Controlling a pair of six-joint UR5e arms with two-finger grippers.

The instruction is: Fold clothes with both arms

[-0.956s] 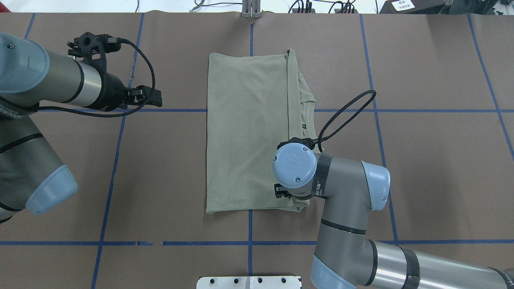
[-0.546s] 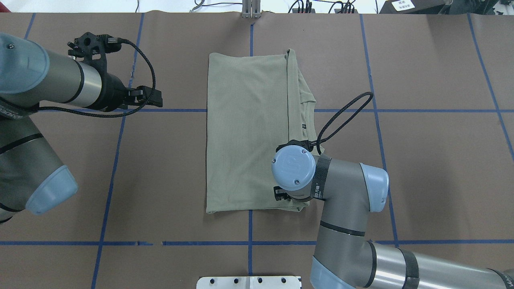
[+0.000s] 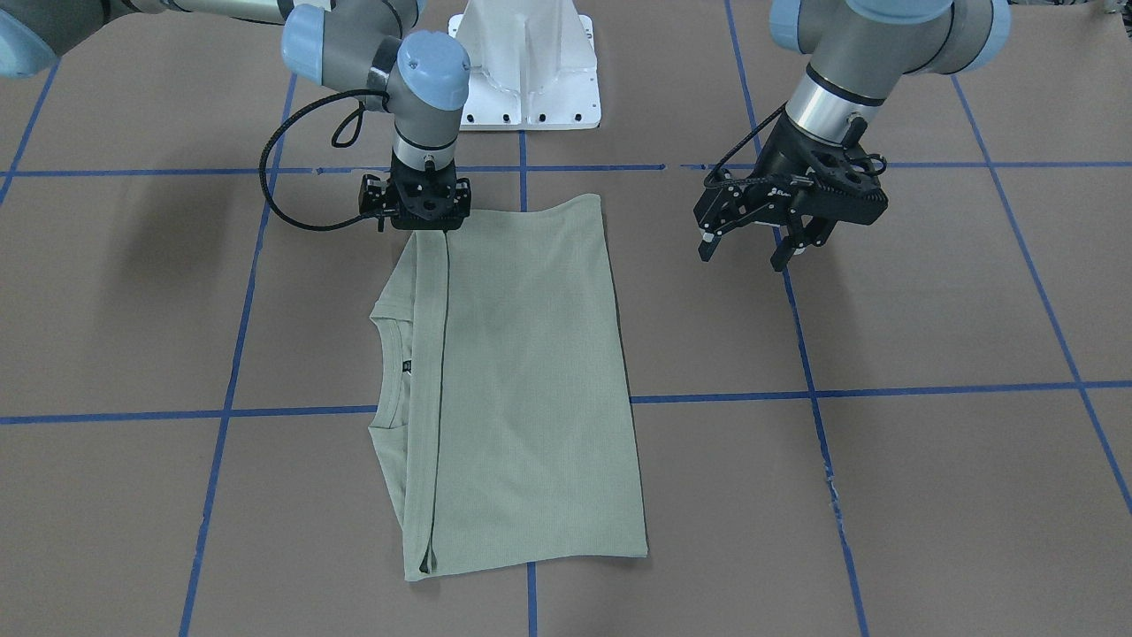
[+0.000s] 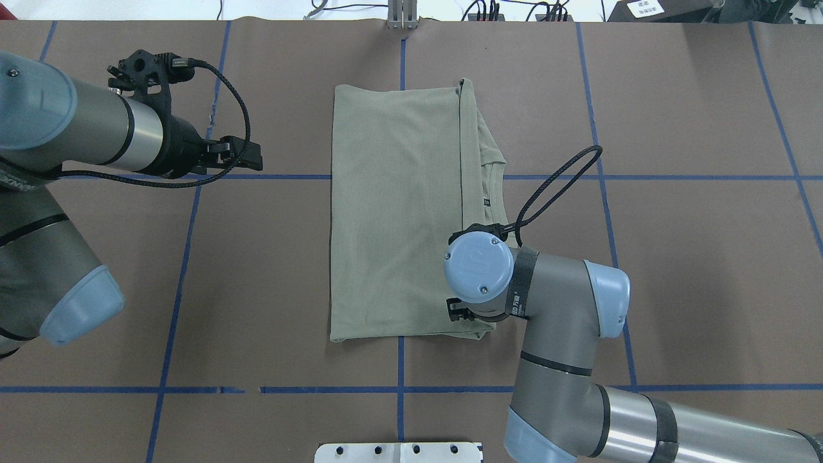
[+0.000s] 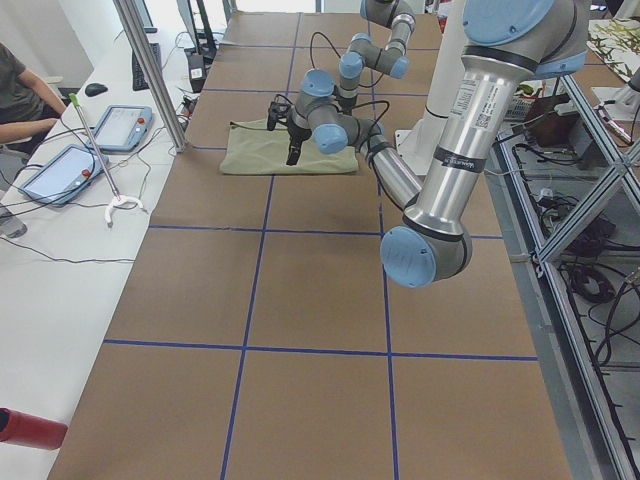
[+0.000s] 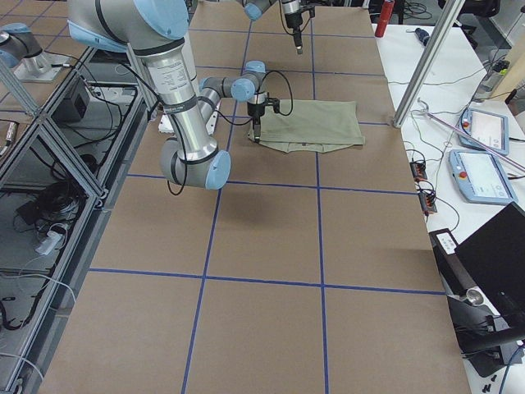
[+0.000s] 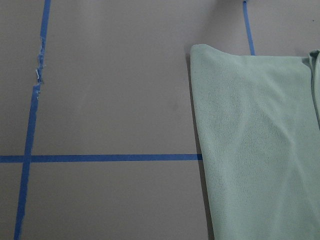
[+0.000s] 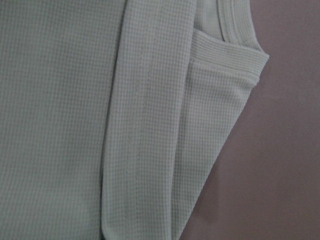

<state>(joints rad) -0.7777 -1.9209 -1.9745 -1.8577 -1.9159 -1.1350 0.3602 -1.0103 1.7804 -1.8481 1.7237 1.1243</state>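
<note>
Gaping left pincer (image 3: 743, 258) apart from shirt (image 3: 522, 380)

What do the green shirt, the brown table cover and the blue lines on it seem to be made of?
The shirt: soft matte knit, fibre unclear; a fine grid of stitches and a ribbed neck band show.
The table cover: matte brown sheet, perhaps paper; smooth, no weave.
The blue lines: likely adhesive tape; one strip is torn and frayed.

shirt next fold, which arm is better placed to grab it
Probably right: the right gripper is directly over the shirt at its corner nearest the robot, while the left gripper hangs open over bare table, off to the side.
</note>
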